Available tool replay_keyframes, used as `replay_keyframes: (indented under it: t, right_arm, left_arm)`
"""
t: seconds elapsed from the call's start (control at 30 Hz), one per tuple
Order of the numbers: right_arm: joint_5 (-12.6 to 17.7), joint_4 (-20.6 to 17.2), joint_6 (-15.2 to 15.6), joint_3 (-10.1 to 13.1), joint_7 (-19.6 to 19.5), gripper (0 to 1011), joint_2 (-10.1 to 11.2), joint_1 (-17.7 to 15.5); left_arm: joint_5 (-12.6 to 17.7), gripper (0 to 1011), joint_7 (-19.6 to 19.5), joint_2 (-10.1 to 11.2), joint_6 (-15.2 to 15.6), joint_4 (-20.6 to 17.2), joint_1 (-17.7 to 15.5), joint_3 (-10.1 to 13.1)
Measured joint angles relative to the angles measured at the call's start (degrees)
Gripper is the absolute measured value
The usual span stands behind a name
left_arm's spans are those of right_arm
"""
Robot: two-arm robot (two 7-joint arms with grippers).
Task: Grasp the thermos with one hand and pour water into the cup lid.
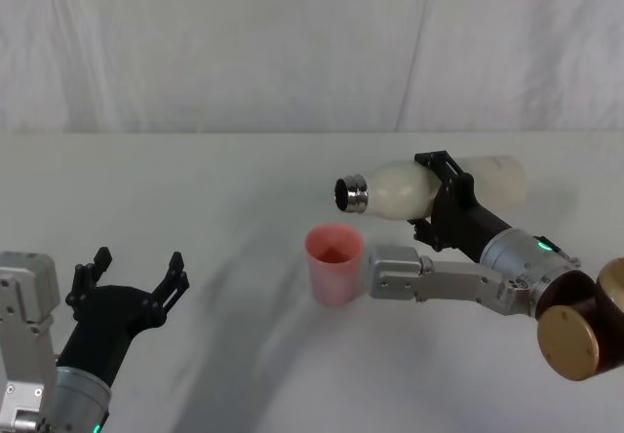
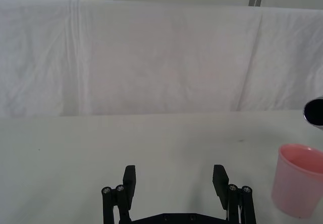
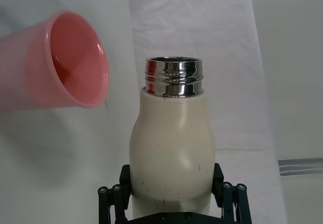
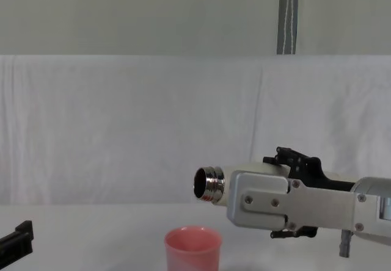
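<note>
My right gripper [image 1: 436,195] is shut on the thermos [image 1: 429,188], a cream-white bottle with a steel neck, and holds it lying nearly level above the table, its open mouth [image 4: 206,184] pointing left. The cup lid [image 1: 333,261], a small pink cup, stands upright on the table just below and slightly left of that mouth. In the right wrist view the thermos [image 3: 173,148] sits between the fingers [image 3: 230,201], with the cup lid [image 3: 60,62] beside its neck. No water is visible leaving the mouth. My left gripper [image 1: 136,275] is open at the near left, apart from both; its fingers [image 2: 130,179] hold nothing.
A white cloth covers the table [image 1: 195,209] and a white draped backdrop [image 4: 122,124] hangs behind it. A grey pole [image 4: 287,14] stands beyond the backdrop. Bare tabletop lies between the left gripper and the cup lid [image 2: 300,179].
</note>
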Motion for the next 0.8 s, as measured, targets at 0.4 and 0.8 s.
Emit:
replay_keyframes:
  t: [0.4,0.8]
  right_arm:
    - [-3.05,-1.65,2.03,-1.38,1.75,950,0.67,0.0]
    - [-4.78,-2.21,3.15,-1.97,2.88,950,1.12,-0.13]
  left_arm:
    - [0.0,1001,0.0,0.0,0.0,0.0,0.0,0.0]
    - [-0.01,1001,0.0,0.0,0.0,0.0,0.0,0.0]
